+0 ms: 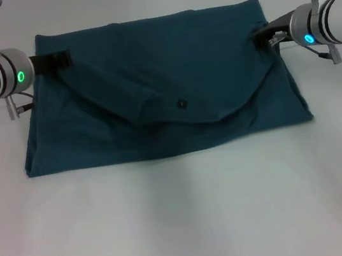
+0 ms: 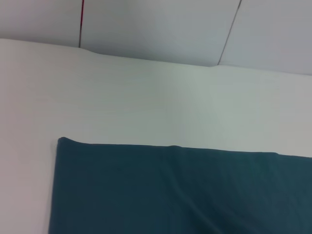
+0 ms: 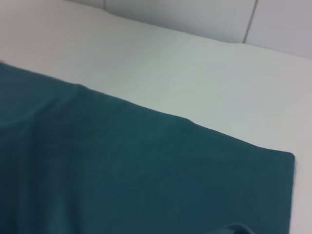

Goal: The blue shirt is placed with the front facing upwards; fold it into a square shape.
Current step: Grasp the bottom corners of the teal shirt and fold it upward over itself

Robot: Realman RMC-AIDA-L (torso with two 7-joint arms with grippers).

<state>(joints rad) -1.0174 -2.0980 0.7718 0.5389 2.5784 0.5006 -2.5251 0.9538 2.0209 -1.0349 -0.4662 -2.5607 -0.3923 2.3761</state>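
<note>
White tabletop (image 1: 184, 216) under everything, pale panelled wall (image 2: 161, 29) behind its far edge, seen only in the wrist views. Blue shirt (image 1: 161, 104) lies on the far half of the tabletop, folded into a wide flat band: plain teal side up, a curved flap doubled down over the middle, small dark neck label (image 1: 182, 104) near the flap's lower edge, no lettering visible. Head view gives the whole shape; left wrist view only a far corner and straight far edge of the cloth; right wrist view the other far corner. Left gripper (image 1: 53, 60) comes in level from the left at the shirt's far left corner, right gripper (image 1: 264, 35) mirrors it at the far right corner; both are pinching the cloth, holding those corners up off the tabletop
</note>
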